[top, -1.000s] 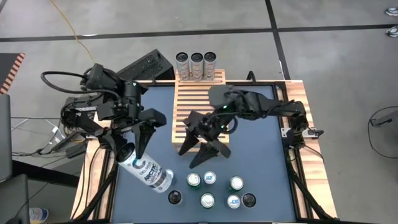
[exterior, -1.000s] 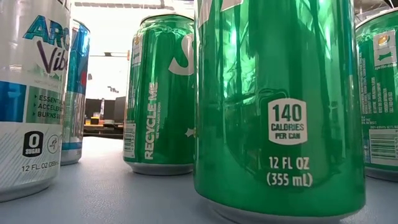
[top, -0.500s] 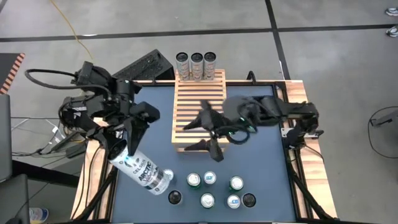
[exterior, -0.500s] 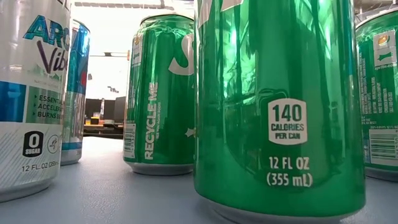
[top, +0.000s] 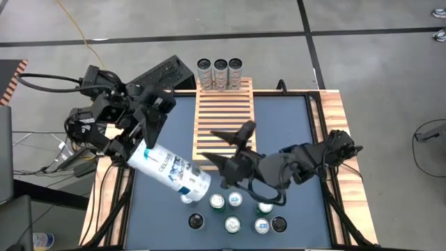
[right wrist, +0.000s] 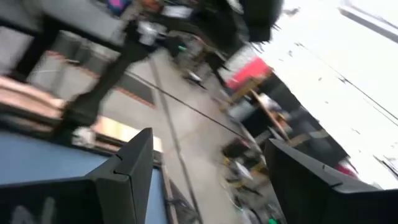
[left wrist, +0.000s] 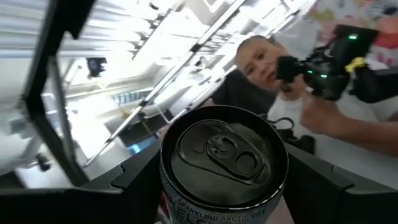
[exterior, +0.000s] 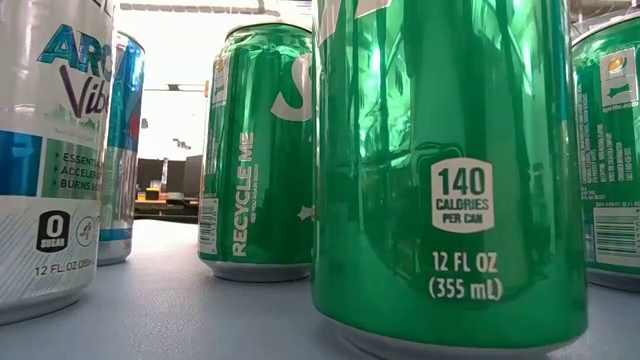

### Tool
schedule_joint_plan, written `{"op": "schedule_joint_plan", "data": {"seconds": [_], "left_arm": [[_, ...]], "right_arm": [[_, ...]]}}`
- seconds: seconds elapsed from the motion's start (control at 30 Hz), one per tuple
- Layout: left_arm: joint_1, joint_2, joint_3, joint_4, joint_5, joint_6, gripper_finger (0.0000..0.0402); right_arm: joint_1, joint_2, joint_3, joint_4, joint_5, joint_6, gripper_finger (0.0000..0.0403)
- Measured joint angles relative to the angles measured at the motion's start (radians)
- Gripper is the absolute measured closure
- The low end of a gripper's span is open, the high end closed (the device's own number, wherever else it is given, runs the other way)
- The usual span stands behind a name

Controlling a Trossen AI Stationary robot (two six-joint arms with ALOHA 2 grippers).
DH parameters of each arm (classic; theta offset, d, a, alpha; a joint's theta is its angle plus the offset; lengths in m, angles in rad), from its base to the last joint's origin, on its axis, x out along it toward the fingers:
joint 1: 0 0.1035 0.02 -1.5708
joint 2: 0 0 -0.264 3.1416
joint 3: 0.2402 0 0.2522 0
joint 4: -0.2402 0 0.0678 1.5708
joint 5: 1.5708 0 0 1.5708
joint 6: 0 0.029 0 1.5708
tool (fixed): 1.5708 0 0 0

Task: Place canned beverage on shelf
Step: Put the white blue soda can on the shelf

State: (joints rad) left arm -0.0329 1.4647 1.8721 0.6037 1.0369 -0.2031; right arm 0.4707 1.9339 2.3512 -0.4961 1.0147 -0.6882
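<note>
One can (top: 171, 169), tilted, hangs clamped in your left gripper (top: 143, 143) over the blue table's (top: 293, 125) left side, beside the shelf (top: 221, 115). Your right gripper (top: 233, 150) gapes empty near the shelf's front edge. Grey floor (top: 362, 56) surrounds.

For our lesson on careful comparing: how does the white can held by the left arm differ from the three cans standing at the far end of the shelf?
The white can is in the left gripper, lifted and tilted; the three cans stand upright in a row on the far end of the shelf, untouched. The white can shows its white and blue label side from above; the three cans show mostly their grey sides. All are drink cans.
</note>
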Motion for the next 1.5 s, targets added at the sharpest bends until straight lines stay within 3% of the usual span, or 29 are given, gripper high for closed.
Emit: {"op": "schedule_joint_plan", "data": {"seconds": [0.1,0.27,0.57,0.77,0.97,1.5], "left_arm": [[0.01,0.0,0.0,0.0,-0.028,0.0,0.015],[0.038,0.0,0.0,0.0,-0.039,-0.011,0.015],[0.072,0.002,0.0,0.047,-0.088,-0.063,0.015],[0.071,0.0,-0.003,0.072,-0.113,-0.049,0.015],[0.085,0.005,-0.005,0.064,-0.115,-0.048,0.015],[0.169,0.006,-0.006,0.024,-0.13,-0.104,0.015]], "right_arm": [[-0.001,0.0,0.0,0.036,0.064,0.0,0.0138],[0.007,0.001,0.0,0.158,0.073,-0.036,0.0138],[0.104,0.0,0.0,0.484,0.135,-0.366,0.0138],[0.147,0.0,0.0,0.657,0.072,-0.526,0.0138],[0.147,0.0,0.0,0.673,0.019,-0.552,0.0138],[0.151,0.0,0.0,0.675,0.031,-0.551,0.0138]]}}
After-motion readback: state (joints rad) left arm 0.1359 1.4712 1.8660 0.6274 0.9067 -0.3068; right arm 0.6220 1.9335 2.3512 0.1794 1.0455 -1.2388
